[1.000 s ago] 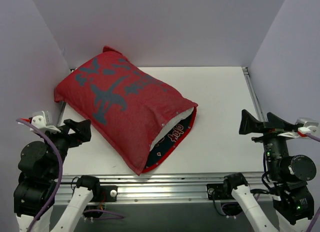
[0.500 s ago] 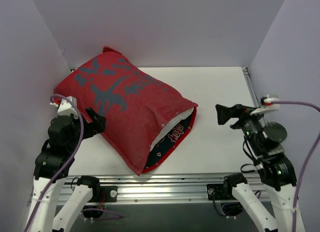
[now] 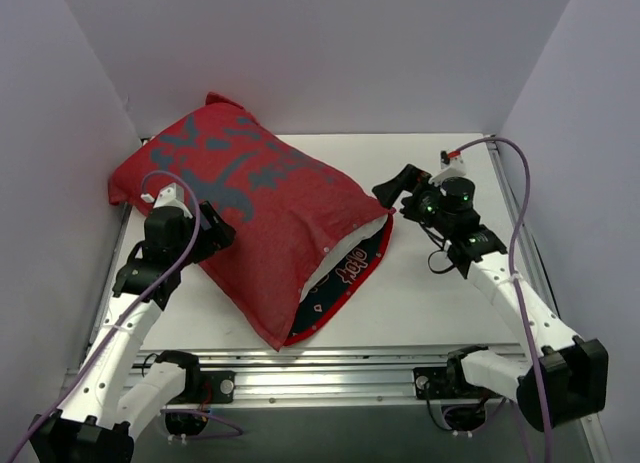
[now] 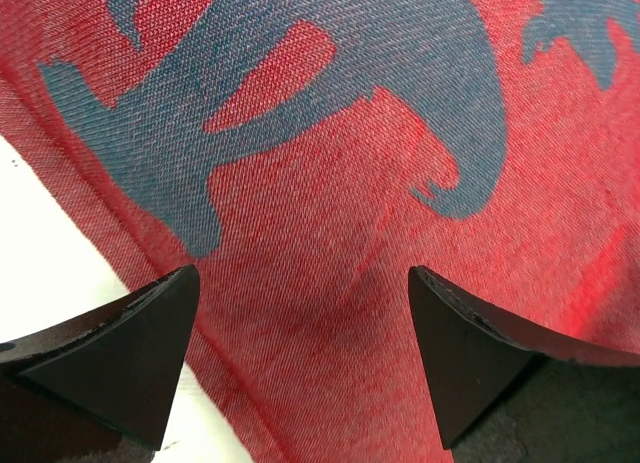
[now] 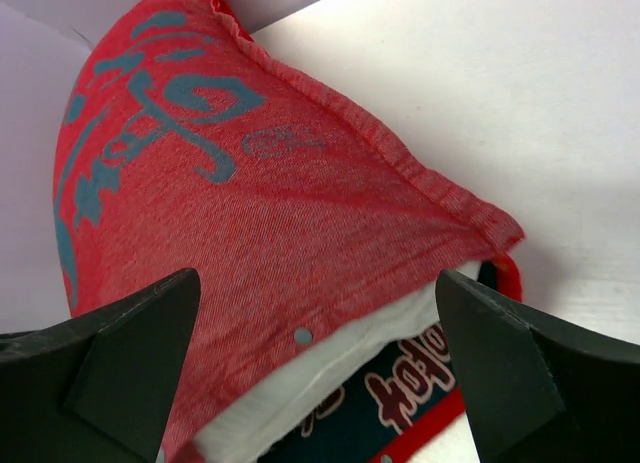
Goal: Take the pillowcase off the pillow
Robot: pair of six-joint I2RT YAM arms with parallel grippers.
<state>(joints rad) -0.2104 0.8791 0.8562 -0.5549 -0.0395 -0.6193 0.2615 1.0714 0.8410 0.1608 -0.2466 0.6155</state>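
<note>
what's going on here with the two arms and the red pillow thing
Two robot arms are working on a red pillowcase covering a white pillow on the table. The left end effector is open over the case's left side; the right end effector is open by the open end, where the pillow peeks out. Nothing is gripped yet.

left arm extends from the lower left of the top view, left gripper (image 3: 218,230) at mid-left, jaws spread wide. right arm slants up from lower right, right gripper (image 3: 388,189) just right of centre, jaws likewise apart.
</note>
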